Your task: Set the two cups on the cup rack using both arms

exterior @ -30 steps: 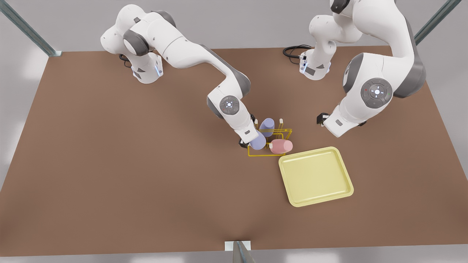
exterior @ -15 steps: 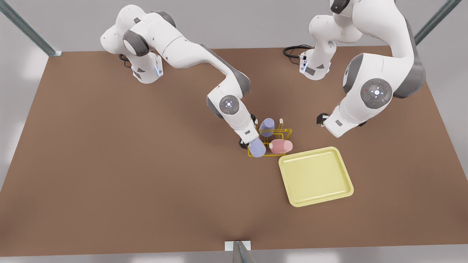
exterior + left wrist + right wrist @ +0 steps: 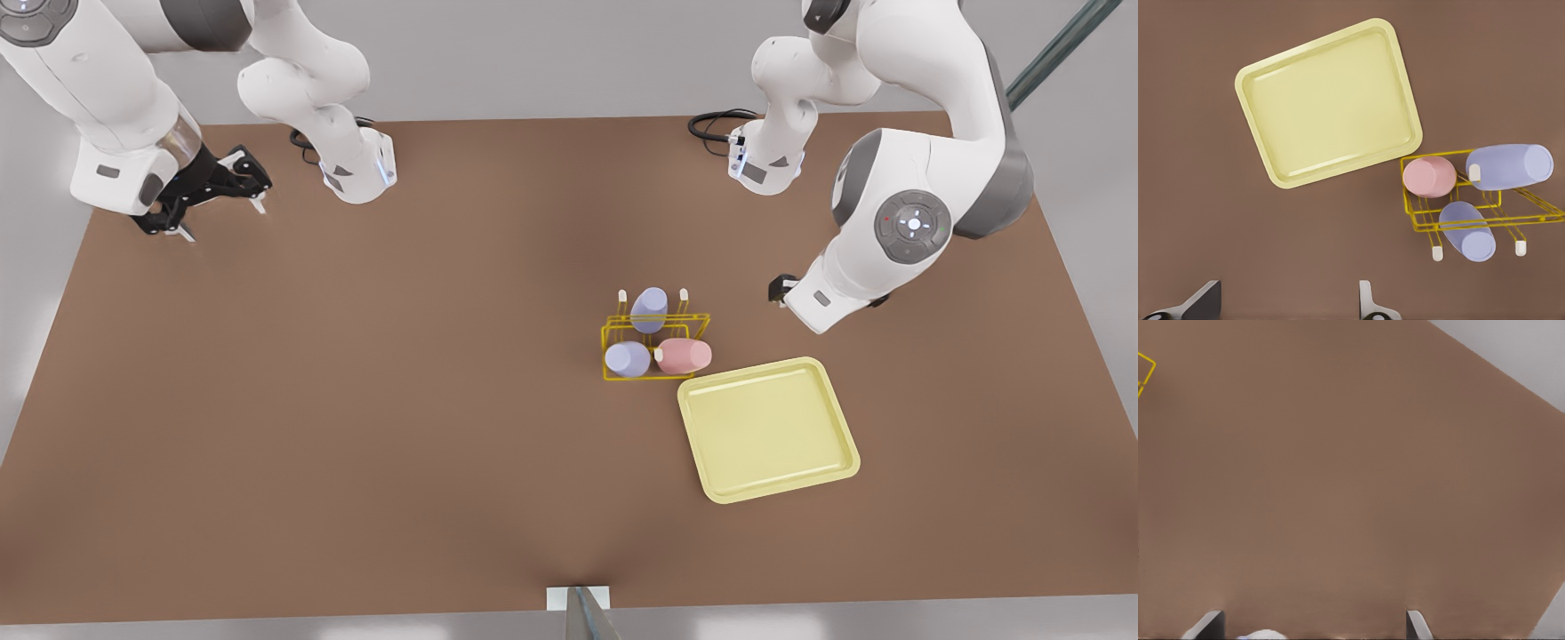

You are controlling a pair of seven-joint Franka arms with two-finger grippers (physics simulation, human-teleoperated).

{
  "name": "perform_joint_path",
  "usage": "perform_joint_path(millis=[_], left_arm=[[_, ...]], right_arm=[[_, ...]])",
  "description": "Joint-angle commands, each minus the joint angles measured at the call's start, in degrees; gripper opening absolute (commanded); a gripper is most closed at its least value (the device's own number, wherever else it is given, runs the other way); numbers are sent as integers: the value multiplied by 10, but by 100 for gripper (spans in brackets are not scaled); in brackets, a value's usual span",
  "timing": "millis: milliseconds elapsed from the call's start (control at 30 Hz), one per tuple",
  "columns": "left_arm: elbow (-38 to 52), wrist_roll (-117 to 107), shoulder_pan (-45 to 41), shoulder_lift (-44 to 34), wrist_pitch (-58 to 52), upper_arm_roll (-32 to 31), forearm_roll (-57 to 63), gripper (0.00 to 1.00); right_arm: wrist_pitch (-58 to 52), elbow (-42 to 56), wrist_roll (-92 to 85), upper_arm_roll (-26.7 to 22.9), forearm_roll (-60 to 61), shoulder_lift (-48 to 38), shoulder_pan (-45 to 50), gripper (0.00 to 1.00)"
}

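The small yellow wire rack with white-tipped pegs [image 3: 640,379] carries three cups: a plain pink tapered cup [image 3: 683,356] and two lavender-blue tapered cups, one [image 3: 628,359] beside the pink one and one [image 3: 649,304] behind them. All three lean on pegs, so the placing looks finished.

The left gripper [image 3: 781,289] hangs near the rack, with its fingers spread wide and nothing between them. The rack and the flat pale-yellow rectangular tray [image 3: 769,429] both lie below and ahead of it. The right gripper [image 3: 222,213] waits well apart from the rack, over the far corner of the brown table [image 3: 356,400], also released and empty.

The risk I see is the left arm. If it swings low toward the rack, it could push the light wire frame and shake the tilted pink cup off its peg.
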Motion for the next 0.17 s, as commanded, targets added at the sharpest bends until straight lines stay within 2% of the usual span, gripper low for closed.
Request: perform_joint_path(millis=[0, 133], left_arm=[[0, 0, 0, -1, 0, 0, 0, 100], [0, 0, 0, -1, 0, 0, 0, 100]], right_arm=[[-85, -14, 124, 10, -23, -16, -7, 100], [-86, -18, 125, 25, -23, -28, -22, 100]])
